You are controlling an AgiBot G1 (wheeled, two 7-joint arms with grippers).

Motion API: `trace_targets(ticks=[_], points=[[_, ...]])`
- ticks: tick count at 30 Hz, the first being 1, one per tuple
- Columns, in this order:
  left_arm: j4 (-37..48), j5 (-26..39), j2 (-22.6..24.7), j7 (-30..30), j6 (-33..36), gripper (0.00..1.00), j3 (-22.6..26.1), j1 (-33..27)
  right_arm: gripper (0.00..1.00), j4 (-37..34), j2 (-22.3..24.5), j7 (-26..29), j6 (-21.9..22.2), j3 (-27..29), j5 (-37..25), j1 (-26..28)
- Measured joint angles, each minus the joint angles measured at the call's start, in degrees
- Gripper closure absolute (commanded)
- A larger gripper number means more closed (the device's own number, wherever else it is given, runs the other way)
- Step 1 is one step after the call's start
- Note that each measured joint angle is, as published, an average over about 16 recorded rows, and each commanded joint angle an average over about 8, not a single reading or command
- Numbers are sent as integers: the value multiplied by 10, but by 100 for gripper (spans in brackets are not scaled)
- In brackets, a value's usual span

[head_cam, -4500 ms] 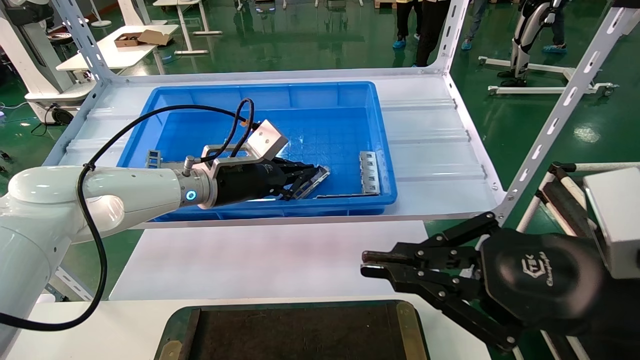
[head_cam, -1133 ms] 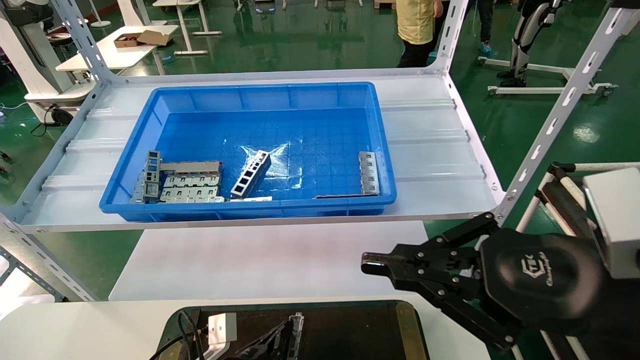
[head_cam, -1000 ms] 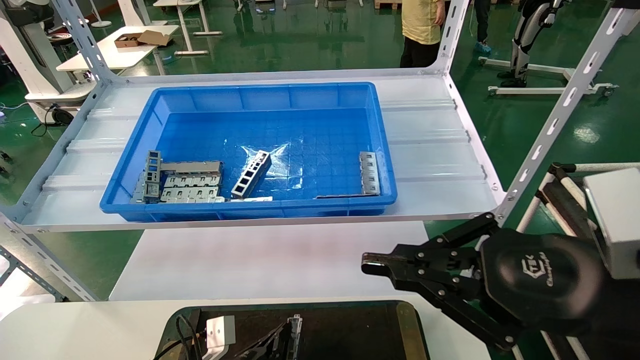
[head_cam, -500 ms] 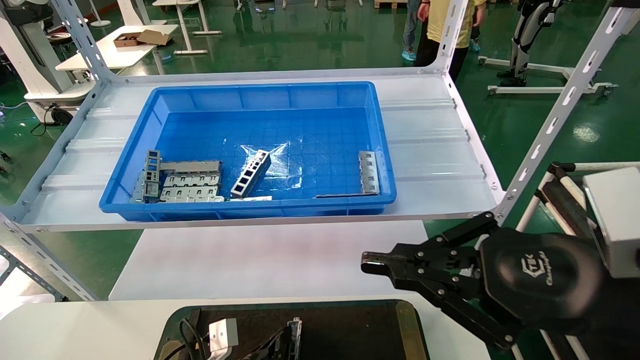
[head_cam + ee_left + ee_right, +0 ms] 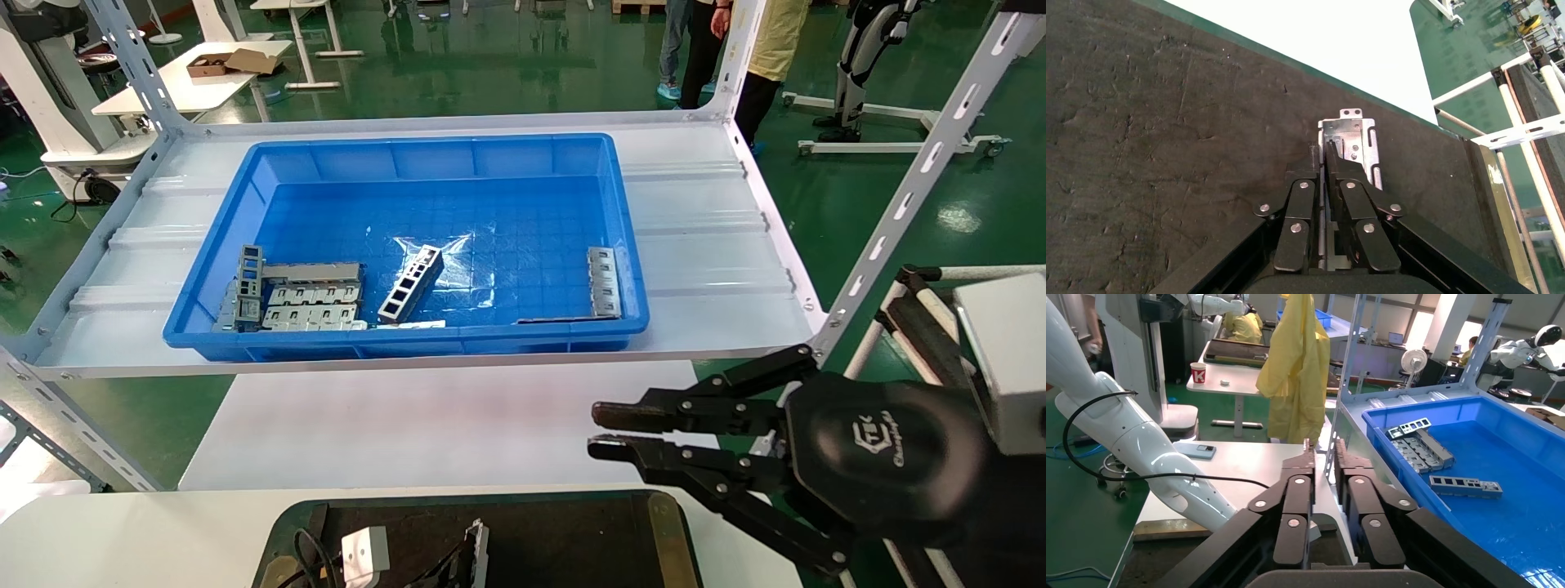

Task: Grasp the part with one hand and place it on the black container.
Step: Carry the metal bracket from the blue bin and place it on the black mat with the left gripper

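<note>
My left gripper (image 5: pixel 459 563) is at the near edge of the head view, over the black container (image 5: pixel 666 523). It is shut on the part (image 5: pixel 474 541), a slim grey metal strip. In the left wrist view the fingers (image 5: pixel 1324 150) pinch the strip's edge, and the part (image 5: pixel 1350 138) sticks out past the fingertips, close over the matte black floor (image 5: pixel 1168 153). I cannot tell whether it touches the floor. My right gripper (image 5: pixel 601 429) hangs parked at the right beside the shelf post, empty, with its jaws a narrow gap apart (image 5: pixel 1322 454).
The blue bin (image 5: pixel 425 151) sits on the white shelf. It holds a ladder-like bar (image 5: pixel 410 284), flat plates (image 5: pixel 310 306) and another piece (image 5: pixel 603 282). A slanted shelf post (image 5: pixel 899 212) stands by my right arm. A white table (image 5: pixel 441 425) lies between shelf and tray.
4.5 s ago my left gripper was in the blue bin on the part. Over the last second it has sunk slightly toward the near edge over the tray. The right jaws have parted slightly.
</note>
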Motion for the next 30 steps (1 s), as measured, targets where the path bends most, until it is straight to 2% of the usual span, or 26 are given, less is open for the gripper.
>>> trace_targets(ticks=[16,30], points=[[-19,-36,-13,7,-27,0,39,-14,0,0,0,0,0,0,0,0],[-77,-46,-65,17,-26,0,55,-14,0,0,0,0,0,-1,0,0]])
